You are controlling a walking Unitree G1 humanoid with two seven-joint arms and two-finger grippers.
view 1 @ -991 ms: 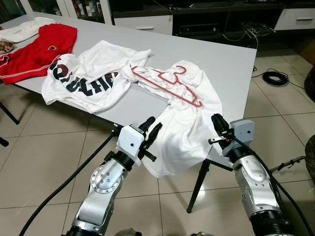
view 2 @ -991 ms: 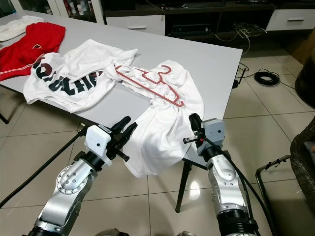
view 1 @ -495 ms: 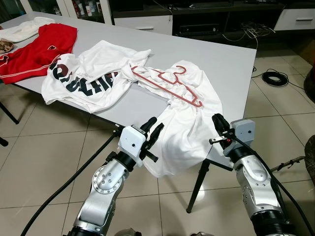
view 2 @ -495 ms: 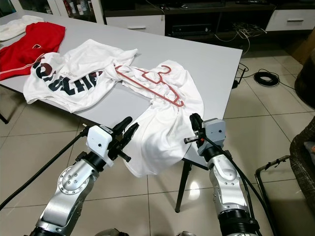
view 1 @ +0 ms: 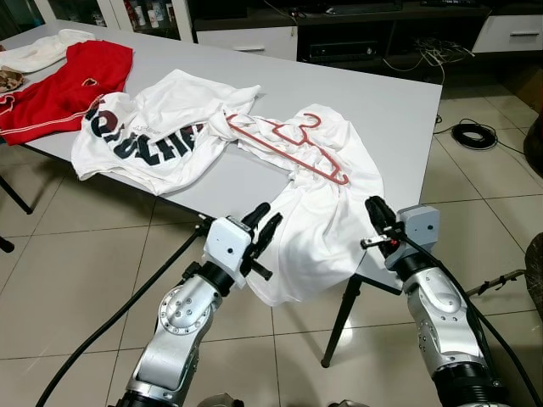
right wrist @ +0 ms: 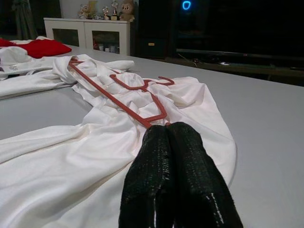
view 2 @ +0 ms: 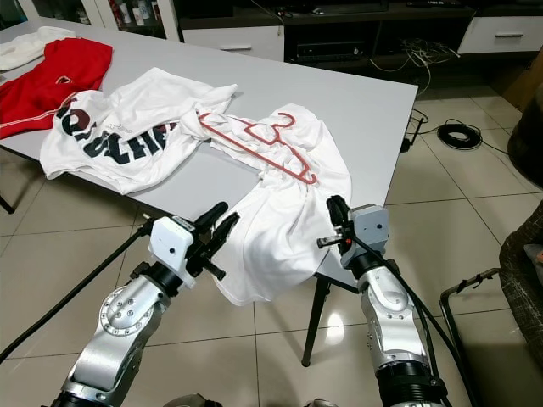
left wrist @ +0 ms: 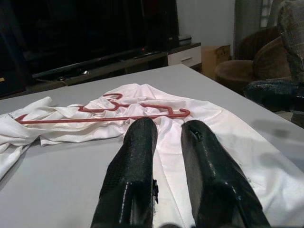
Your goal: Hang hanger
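A red plastic hanger (view 1: 288, 146) lies flat on a crumpled white shirt (view 1: 327, 225) at the near side of the grey table (view 1: 390, 102). The shirt's lower part hangs over the table's front edge. My left gripper (view 1: 266, 214) is at that edge, just left of the hanging cloth, open with a narrow gap and nothing in it. In the left wrist view its fingers (left wrist: 137, 156) point at the hanger (left wrist: 102, 114). My right gripper (view 1: 374, 209) is right of the cloth at table height, shut and empty. Its fingertips (right wrist: 185, 137) point at the hanger's near end (right wrist: 152, 116).
A white T-shirt with black letters (view 1: 140, 136) lies left of the hanger, and a red garment (view 1: 64, 85) lies farther left. A black table leg (view 1: 339, 318) stands between my arms. Cables (view 1: 475, 134) lie on the tiled floor at right.
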